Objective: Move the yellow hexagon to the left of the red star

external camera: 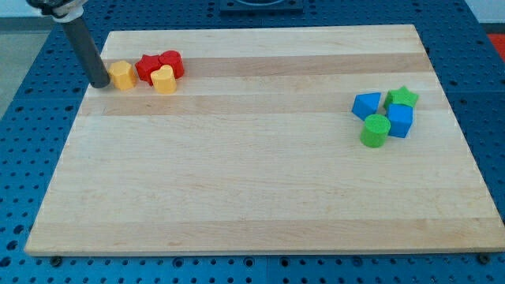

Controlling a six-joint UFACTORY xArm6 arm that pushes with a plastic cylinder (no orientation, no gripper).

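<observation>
**Where the rod meets the yellow hexagon, top left of the board**

While the wooden board (260,181) lies mostly bare across its middle, two clusters of blocks sit on it, one near the view's top left and one toward the view's right. The arm has no gripper, so nothing is clenched or grasped; its dark rod slants down from the view's upper left corner, and the tip (101,83) rests on the board just at the left edge of the yellow hexagon (121,75), touching it or very nearly so; the view cannot settle which.

The yellow hexagon, the task's block, sits immediately right of the tip and just left of the red star (147,68). The two appear to touch or stand just beside each other. Right of the red star, and pressed against it, is a second red block (173,63) with a rounded top, its exact shape hard to make out. Below and between the two red blocks sits a yellow heart-like block (164,80), touching both of them.

Well apart, toward the view's right, the second cluster holds a green star (402,97) at its top, a blue block (365,105) of angular shape to its left, a blue cube (400,121) beneath the green star, and a green cylinder (375,131) at the bottom left, touching the blue cube.

Around the board lies a blue perforated table surface (31,142).
</observation>
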